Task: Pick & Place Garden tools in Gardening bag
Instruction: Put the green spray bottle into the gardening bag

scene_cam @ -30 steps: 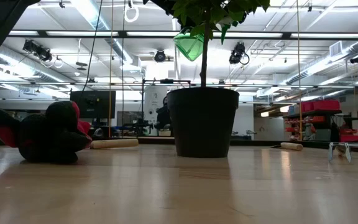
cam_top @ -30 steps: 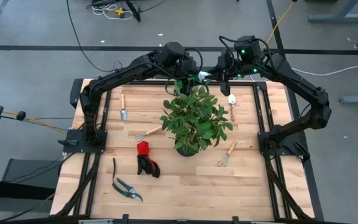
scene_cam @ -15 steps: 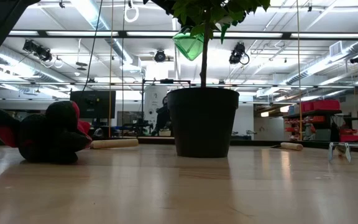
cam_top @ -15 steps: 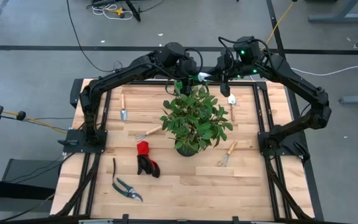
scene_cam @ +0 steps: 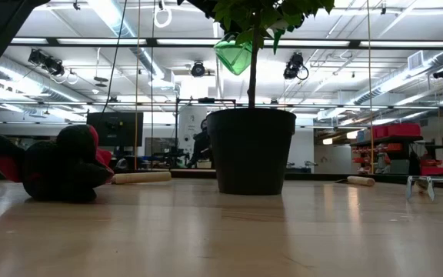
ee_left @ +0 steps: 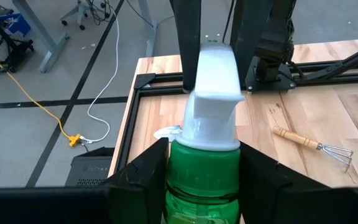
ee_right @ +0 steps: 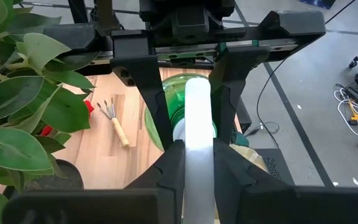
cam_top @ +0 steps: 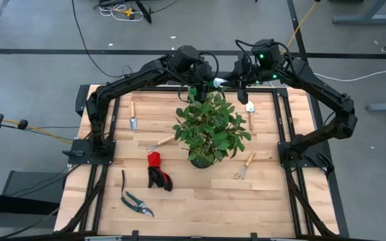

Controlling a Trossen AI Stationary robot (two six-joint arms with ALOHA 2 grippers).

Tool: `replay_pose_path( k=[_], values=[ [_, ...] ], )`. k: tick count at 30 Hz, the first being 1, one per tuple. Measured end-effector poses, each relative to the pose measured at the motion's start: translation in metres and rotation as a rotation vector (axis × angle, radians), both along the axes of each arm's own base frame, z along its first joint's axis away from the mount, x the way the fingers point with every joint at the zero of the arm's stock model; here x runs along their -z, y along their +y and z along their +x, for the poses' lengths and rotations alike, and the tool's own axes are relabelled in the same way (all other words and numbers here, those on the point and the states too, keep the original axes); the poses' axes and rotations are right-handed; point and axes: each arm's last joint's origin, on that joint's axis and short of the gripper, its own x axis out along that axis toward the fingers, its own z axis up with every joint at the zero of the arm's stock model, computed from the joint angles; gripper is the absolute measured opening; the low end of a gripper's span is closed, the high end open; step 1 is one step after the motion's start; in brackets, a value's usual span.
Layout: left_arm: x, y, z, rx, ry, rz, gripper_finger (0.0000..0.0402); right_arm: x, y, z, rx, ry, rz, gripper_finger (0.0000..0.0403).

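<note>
The green spray bottle (cam_top: 218, 82) with its white spray head (ee_left: 213, 74) hangs high above the table's far edge, behind the potted plant (cam_top: 210, 127). My left gripper (ee_left: 202, 155) and my right gripper (ee_right: 197, 155) are both shut on it and face each other. In the low view only the bottle's green bottom (scene_cam: 233, 55) shows among the leaves. Two trowels (cam_top: 133, 115) (cam_top: 250, 114), two hand rakes (cam_top: 159, 142) (cam_top: 244, 165), the red-and-black gloves (cam_top: 158, 171) and the shears (cam_top: 136, 201) lie flat on the table. Part of the gardening bag shows in the right wrist view. My left gripper pinches the bottle's green body just under the white collar (ee_left: 178, 171), one finger on each side. The fingers come from the table's left, slanting down. The bottle is clear of the table. My right gripper pinches the white spray head (ee_right: 197, 140) between its two fingers (ee_right: 169, 162). It comes from the table's right, slanting down, opposite the left gripper. The bottle's green body (ee_right: 185, 102) lies beyond the fingers.
The plant's foliage spreads over the table's middle, and its dark pot (scene_cam: 251, 150) stands in front of the low camera. Bare wood lies along the near edge (cam_top: 213, 204). A black frame (cam_top: 283, 120) borders the table.
</note>
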Motion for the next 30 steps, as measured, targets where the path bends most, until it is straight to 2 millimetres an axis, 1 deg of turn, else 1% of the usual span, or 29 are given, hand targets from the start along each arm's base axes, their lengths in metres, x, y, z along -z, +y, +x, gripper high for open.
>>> replay_pose_path(
  k=[4, 10, 13, 16, 18, 22, 30],
  values=[
    [0.000, 0.000, 0.000, 0.000, 0.000, 0.000, 0.0154, 0.000, 0.000, 0.000, 0.001, -0.004, -0.002, 0.0087],
    [-0.001, 0.000, -0.001, -0.002, 0.001, -0.002, 0.0154, -0.002, 0.000, 0.000, 0.013, -0.016, 0.012, 0.0152],
    [0.000, 0.000, -0.002, -0.003, 0.014, -0.007, 0.0154, -0.005, 0.002, -0.004, 0.013, -0.030, 0.002, 0.0181],
    [0.000, 0.000, -0.005, -0.007, 0.028, -0.012, 0.0154, -0.011, 0.006, -0.010, 0.023, -0.049, -0.017, 0.0201],
    [-0.003, 0.000, -0.008, -0.009, 0.024, -0.011, 0.0154, -0.016, 0.008, -0.015, 0.037, -0.065, -0.037, 0.0208],
    [-0.017, 0.003, -0.021, -0.040, -0.001, 0.011, 0.0154, -0.027, 0.013, -0.024, 0.070, -0.111, -0.086, 0.0212],
    [-0.049, 0.015, -0.061, -0.118, -0.066, 0.037, 0.0154, -0.041, 0.019, -0.036, 0.091, -0.192, -0.130, 0.0212]
  ],
)
